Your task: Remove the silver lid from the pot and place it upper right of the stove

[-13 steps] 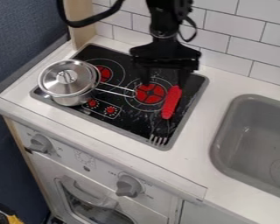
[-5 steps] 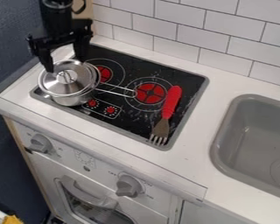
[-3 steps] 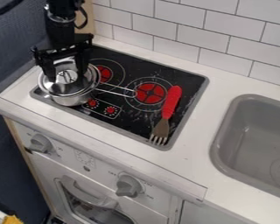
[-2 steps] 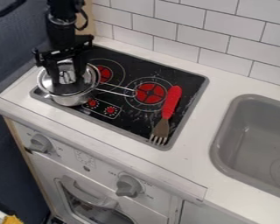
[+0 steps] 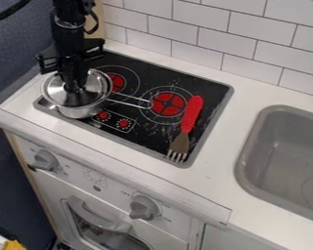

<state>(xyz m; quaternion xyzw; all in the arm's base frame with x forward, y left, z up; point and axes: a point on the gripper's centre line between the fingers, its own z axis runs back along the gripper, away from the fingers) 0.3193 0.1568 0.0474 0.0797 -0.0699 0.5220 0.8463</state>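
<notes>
Where the camera view is examined, the silver lid [image 5: 98, 84] is seen seated on the pot [image 5: 80, 112], at the stove's [image 5: 185, 83] left side. The lid is gripped at its middle by the gripper [image 5: 75, 90], whose fingers are held close together. A red-handled fork [image 5: 190, 114] is laid on the stove's right part; a grey sink [image 5: 255, 146] is set into the counter [image 5: 214, 178] farther right.

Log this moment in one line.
gripper: closed on silver lid | lid: on pot | pot: stove's left side | red-handled fork: stove's right side
</notes>
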